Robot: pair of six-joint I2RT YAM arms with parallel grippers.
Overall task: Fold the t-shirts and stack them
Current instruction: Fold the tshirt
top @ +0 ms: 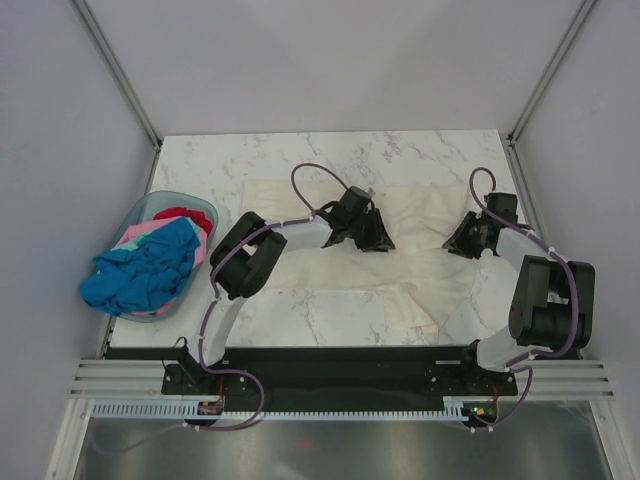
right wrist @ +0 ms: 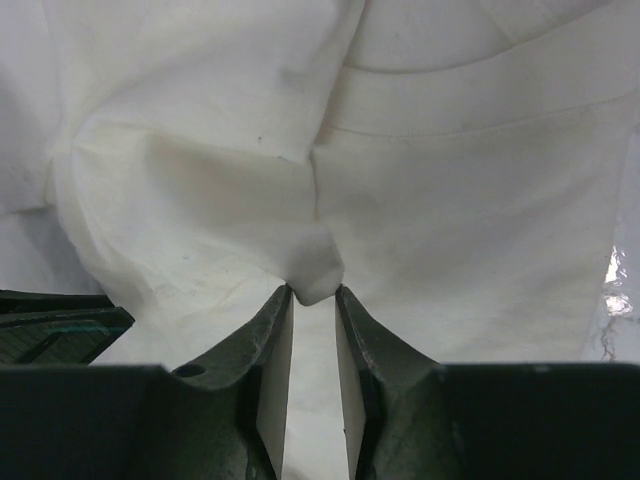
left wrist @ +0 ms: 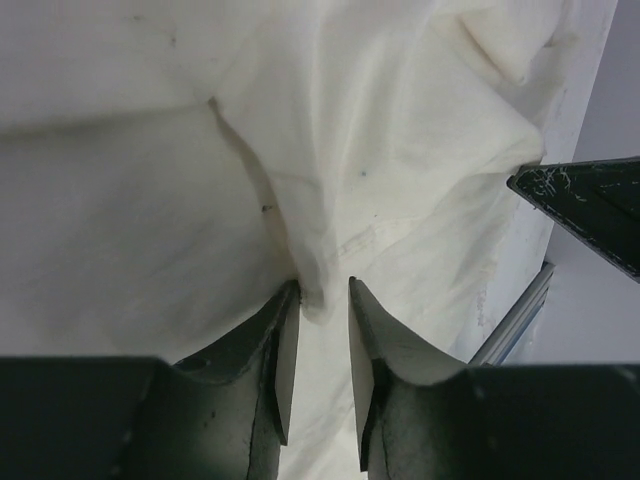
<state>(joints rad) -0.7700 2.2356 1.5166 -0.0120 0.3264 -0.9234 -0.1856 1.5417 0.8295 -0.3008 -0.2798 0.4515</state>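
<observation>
Both claws down on the cream-white t-shirt (top: 415,225), spread across the middle of the bench (top: 300,160).

From overhead I see my left claw (top: 372,235) on the shirt near frame centre and my right claw (top: 462,240) on it toward the right, well apart. On the right wrist camera the fingers (right wrist: 275,340) stand narrow, pinching a small pucker of the cloth at their tips, with creases fanning out from it. On the left wrist camera the fingers (left wrist: 280,340) are also close together with a crease of the shirt running in between them; I cannot tell if they actually clamp it. At the left of the overhead frame, the pale blue basket (top: 135,207) holds a heap of bright blue (top: 140,275), pink (top: 140,232) and red (top: 180,213) t-shirts.
</observation>
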